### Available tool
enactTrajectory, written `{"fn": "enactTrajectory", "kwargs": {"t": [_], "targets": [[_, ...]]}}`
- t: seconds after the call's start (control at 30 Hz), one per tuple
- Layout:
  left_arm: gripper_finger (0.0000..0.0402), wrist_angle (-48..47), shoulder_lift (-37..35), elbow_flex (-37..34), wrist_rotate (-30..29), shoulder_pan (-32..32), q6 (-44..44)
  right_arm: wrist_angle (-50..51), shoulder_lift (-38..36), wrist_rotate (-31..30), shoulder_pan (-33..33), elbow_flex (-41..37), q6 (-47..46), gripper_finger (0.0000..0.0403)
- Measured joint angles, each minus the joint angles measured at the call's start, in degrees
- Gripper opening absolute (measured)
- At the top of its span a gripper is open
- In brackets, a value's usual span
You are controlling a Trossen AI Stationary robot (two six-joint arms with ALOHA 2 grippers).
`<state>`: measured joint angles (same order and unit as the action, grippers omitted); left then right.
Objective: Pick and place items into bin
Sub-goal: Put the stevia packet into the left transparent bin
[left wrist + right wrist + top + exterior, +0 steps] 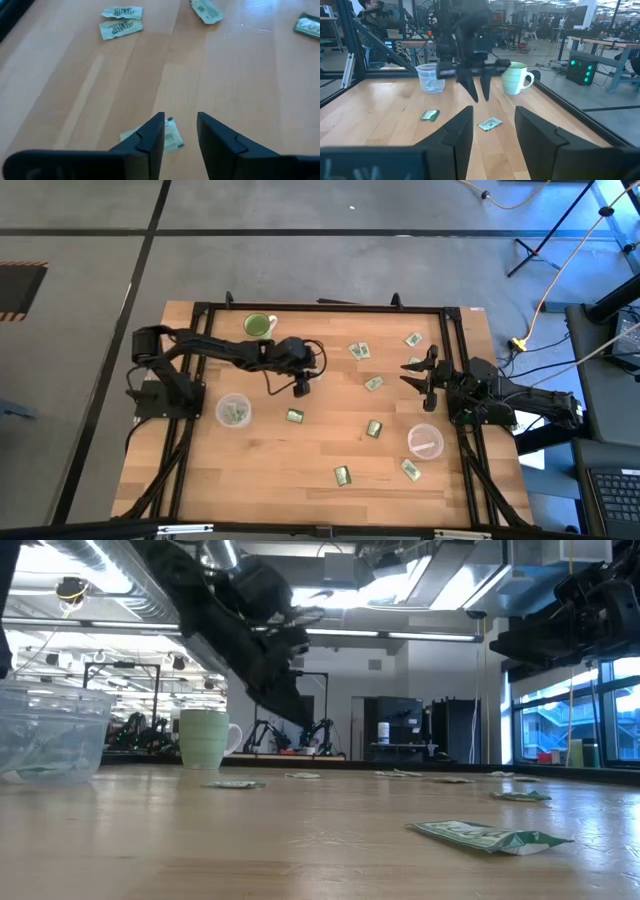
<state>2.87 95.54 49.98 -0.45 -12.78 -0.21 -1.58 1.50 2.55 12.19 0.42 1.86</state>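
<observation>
Left gripper (300,389) hangs over mid-surface, jaws parted and empty, lined up above one green packet (167,137), presumably for a pick. Its clear bin (233,410) waits just left. Right gripper (418,372) idles, jaws apart, empty; other packets lie scattered between.

packets' (121,20) print blurred, nothing legible
</observation>
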Motion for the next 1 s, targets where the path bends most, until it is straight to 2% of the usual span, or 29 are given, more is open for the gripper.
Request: {"fn": "enactTrajectory", "kwargs": {"t": [0.23, 0.7, 1.0], "targets": [[0.0086, 2.1, 5.25, -0.02, -1.01, -0.94, -0.02, 0.0, 0.0, 0.01, 0.02, 0.01, 0.11, 0.0149], [0.0075, 3.61, 10.89, 0.15, -1.99, -1.31, -0.07, 0.0, -0.01, 0.02, 0.02, -0.01, 0.12, 0.0149], [0.0033, 3.38, 11.22, 0.17, -1.5, -1.24, -0.07, 0.0, -0.02, 0.01, 0.01, 0.01, 0.12, 0.0149]]}}
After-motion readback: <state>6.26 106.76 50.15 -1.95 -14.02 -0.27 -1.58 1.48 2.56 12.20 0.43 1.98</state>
